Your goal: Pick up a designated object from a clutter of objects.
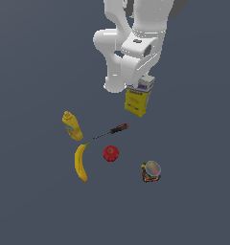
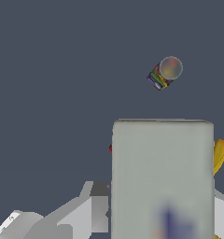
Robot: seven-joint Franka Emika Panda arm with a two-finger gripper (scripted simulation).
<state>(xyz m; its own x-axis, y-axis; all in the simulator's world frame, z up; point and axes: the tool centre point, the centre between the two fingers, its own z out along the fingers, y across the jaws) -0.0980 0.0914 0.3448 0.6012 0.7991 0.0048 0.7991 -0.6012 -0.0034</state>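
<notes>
Jaws cannot be judged — the white gripper (image 1: 142, 76) sits directly over the carton (image 1: 137, 99), its fingers on either side of it. Yellow below and white on top with blue lettering, the carton is held upright above the grey floor (image 1: 193, 143), its pale top filling the wrist view.

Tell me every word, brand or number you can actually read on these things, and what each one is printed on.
None can be read.
Carton: blue lettering on the white top, dark marks on the yellow face, all too blurred.
Mustard bottle: a small bluish label patch, unreadable.
Can: coloured wrapper bands, no legible text.
Banana, apple, screwdriver: no markings visible.
</notes>
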